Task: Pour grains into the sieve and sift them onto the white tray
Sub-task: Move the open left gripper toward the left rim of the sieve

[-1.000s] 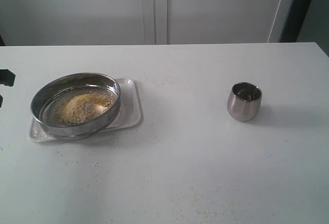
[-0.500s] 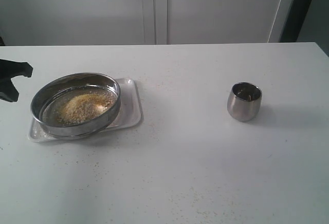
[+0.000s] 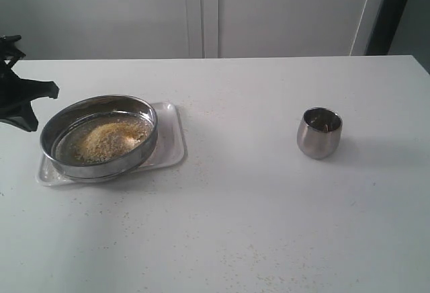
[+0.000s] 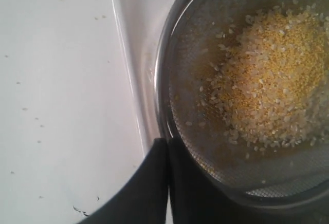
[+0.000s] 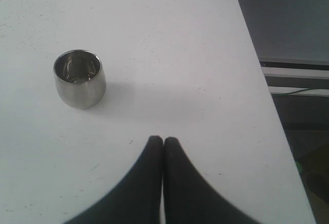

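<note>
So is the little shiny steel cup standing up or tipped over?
Standing up. The small rounded steel cup sits on its base on the white table, mouth facing up.

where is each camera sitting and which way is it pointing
Left wrist: on the left arm, looking down past the shut left gripper onto the sieve, the grains and the white tray.
Right wrist: on the right arm, looking along the table past the shut right gripper toward the steel cup.
Exterior: off the arms, raised, facing across the table toward a pale wall; only the left gripper shows, at the left edge.
Shared: exterior and left wrist both see the sieve; exterior and right wrist, the steel cup.
</note>
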You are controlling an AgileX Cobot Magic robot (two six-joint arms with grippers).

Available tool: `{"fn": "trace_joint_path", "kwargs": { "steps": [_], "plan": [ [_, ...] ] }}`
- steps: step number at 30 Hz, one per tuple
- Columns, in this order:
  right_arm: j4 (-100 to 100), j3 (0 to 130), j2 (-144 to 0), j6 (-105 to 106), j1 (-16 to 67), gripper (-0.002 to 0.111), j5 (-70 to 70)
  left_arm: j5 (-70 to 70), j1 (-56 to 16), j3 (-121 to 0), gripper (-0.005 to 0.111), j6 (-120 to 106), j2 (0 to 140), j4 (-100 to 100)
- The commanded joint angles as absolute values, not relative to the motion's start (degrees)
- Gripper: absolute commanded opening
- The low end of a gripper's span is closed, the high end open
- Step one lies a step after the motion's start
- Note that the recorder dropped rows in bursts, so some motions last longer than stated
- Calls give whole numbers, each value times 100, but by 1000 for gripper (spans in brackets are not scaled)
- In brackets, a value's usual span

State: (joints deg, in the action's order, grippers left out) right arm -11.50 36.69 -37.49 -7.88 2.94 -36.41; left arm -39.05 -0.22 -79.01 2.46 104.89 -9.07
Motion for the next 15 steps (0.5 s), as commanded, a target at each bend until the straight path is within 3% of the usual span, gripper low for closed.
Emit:
{"fn": "trace_joint_path", "kwargs": {
  "steps": [1,4,15],
  "plan": [
    [-1150,3642,-3720,-777,264,0,-3625,-4021,-13,-8036,22,279,10758,-889],
    [-1150,3642,-3720,-777,264,0,-3625,-4021,-13,-8036,27,279,10936,-889],
    [-1150,3642,-3720,-777,264,0,-3625,-3661,-13,-8040,27,279,11199,-1036]
  ]
}}
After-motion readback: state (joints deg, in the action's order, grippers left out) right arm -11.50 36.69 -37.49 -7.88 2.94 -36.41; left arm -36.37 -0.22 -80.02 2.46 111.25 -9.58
